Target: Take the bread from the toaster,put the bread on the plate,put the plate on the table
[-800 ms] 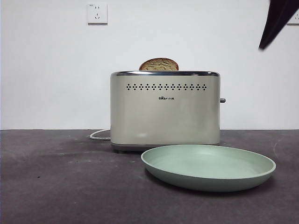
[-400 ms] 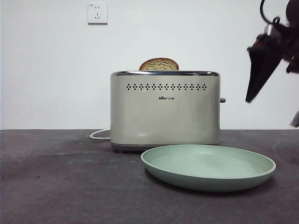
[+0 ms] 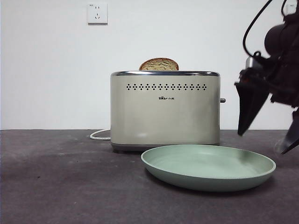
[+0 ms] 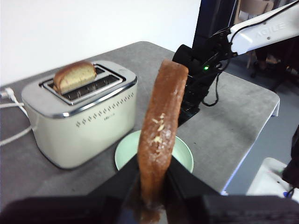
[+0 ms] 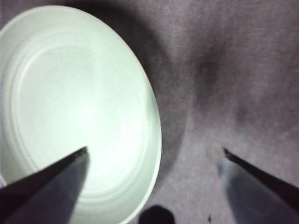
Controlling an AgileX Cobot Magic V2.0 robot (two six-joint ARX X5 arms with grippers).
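Right gripper (image 3: pixel 266 142) hangs at the right side of the front view, jaws spread wide apart and pointing down, one tip over the right rim of the plate (image 3: pixel 208 179) and the other beyond it, above the table (image 3: pixel 65 186). On that table the toaster (image 3: pixel 164 109) stands behind the plate, its white cord (image 3: pixel 99 136) trailing off to the left, and a slice of bread (image 3: pixel 159 64) pokes its domed top out of the slot. A wall socket (image 3: pixel 97 13) sits high on the white wall. From the left wrist view, the left gripper (image 4: pixel 154 179) is clamped on the bread (image 4: pixel 160 135), a thick brown-crusted slice held edge-on and upright high above the table (image 4: pixel 224 126). Below it lie the plate (image 4: pixel 184 154), just beside the toaster (image 4: pixel 81 116), and the other slice (image 4: pixel 74 76) stands in one of the toaster's slots. The right arm (image 4: pixel 205 70) reaches in from the far side of the plate, toward the plate's rim. From the right wrist view, the right gripper (image 5: pixel 154 156) has its jaws wide open, one tip above the plate (image 5: pixel 79 107), the other above the bare table (image 5: pixel 233 70), with the plate's rim between them.
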